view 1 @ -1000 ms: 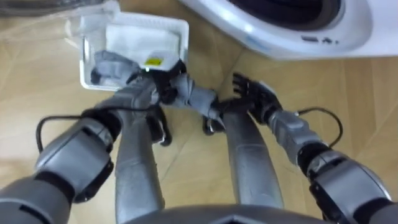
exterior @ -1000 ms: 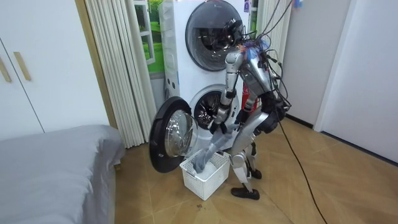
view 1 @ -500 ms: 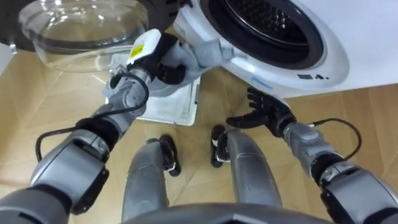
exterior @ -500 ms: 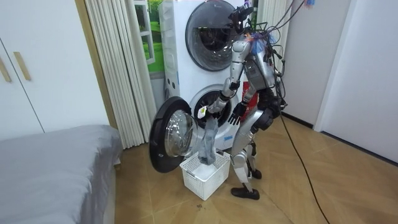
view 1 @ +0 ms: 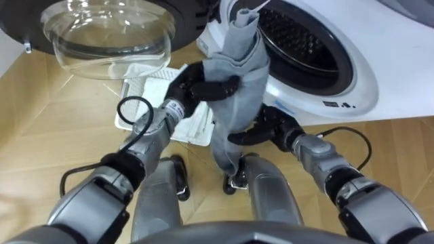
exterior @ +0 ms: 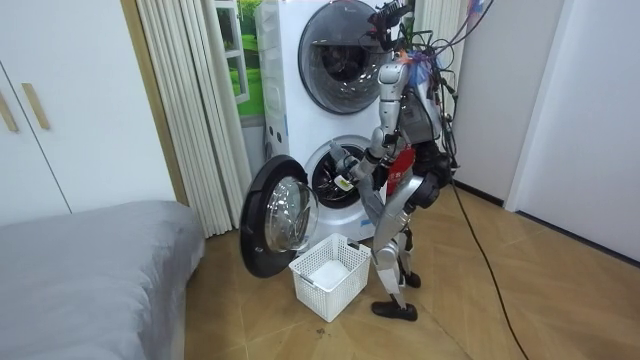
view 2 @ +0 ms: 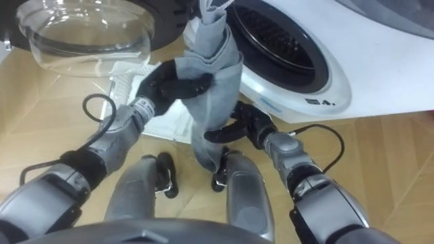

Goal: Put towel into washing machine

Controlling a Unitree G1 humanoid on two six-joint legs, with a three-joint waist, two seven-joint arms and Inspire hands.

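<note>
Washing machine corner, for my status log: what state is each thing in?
left hand: fingers curled round the towel
towel: held up, hanging before the drum
right hand: fingers curled, beside the towel's hanging end
lower door: open
upper door: shut
basket: empty, on the floor

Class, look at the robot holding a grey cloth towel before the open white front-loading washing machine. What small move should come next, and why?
Probably push the left hand forward into the dark round drum opening. Its fingers are curled round the grey cloth towel, held up before the opening, while the towel's tail hangs outside beside the right hand.
</note>
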